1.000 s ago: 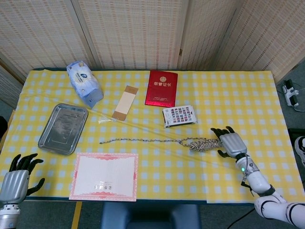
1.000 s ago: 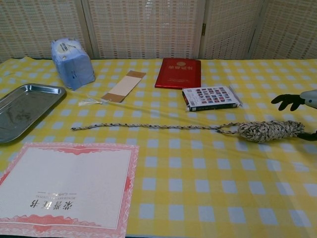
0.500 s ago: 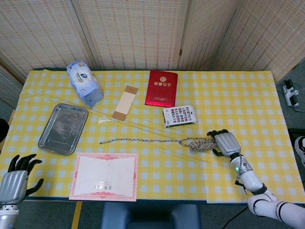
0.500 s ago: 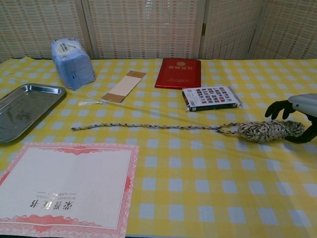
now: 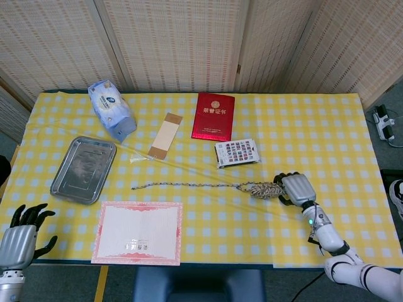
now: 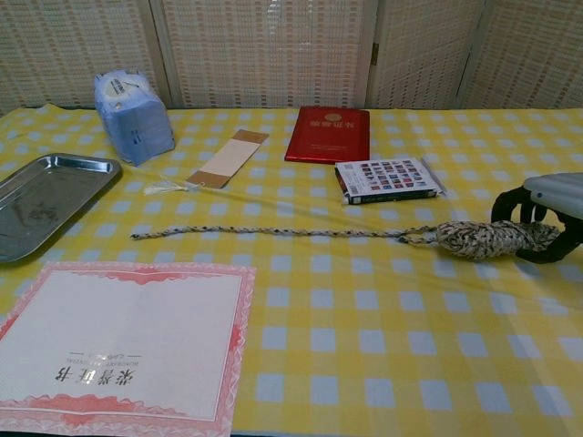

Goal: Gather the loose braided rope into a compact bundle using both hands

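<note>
The braided rope has a thin straight tail [image 5: 182,185] [image 6: 273,232] running left across the yellow checked cloth. Its right end is a thick coiled bundle [image 5: 263,189] [image 6: 478,238]. My right hand [image 5: 297,189] [image 6: 545,211] is at the bundle's right end, with dark fingers arched over the far side and the thumb curled under the near side, gripping it. My left hand [image 5: 22,236] hangs off the table's front left corner with fingers spread and nothing in it. The chest view does not show it.
A steel tray [image 5: 83,170] lies at the left with a blue tissue pack [image 5: 111,116] behind it. A certificate [image 5: 138,233] lies near the front edge. Behind the rope are a red booklet [image 5: 213,116], a card box [image 5: 237,153] and a brown strip [image 5: 165,135].
My right hand slid left onto the bundle's right end and its fingers curled around it. The bundle stayed where it was. The left hand stayed put.
</note>
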You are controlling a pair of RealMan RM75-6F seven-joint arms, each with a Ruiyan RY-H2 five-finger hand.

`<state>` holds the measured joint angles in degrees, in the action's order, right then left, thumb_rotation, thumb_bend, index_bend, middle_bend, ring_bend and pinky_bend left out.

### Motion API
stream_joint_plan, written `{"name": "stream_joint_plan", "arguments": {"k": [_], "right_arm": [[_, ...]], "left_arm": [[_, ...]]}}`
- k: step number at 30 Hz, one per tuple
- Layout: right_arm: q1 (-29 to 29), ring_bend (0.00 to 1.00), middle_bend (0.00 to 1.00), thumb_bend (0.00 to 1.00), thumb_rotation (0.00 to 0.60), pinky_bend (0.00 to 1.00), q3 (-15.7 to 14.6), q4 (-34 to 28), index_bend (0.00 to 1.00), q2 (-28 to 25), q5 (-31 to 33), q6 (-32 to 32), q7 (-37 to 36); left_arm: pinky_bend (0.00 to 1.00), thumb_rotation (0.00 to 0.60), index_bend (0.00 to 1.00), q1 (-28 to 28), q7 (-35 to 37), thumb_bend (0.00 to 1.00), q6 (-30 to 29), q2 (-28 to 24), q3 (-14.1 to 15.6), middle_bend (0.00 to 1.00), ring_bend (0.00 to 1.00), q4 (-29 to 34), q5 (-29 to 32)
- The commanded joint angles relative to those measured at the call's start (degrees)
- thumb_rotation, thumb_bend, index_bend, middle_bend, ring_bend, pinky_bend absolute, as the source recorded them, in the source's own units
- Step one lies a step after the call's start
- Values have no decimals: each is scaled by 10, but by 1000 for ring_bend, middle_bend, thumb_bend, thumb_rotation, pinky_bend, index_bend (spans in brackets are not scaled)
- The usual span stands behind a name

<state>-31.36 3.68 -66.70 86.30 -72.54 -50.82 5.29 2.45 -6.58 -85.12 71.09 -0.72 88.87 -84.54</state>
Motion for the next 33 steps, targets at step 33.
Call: {"name": "stream_joint_plan", "arguments": {"k": [33], "right_arm": [[-15,628,564,632,600,554,-3,-33,669,-42,-52,7,-44]], "left_arm": [[157,600,407,175,0,336,139,5,-64,275,256,45,-63]]}}
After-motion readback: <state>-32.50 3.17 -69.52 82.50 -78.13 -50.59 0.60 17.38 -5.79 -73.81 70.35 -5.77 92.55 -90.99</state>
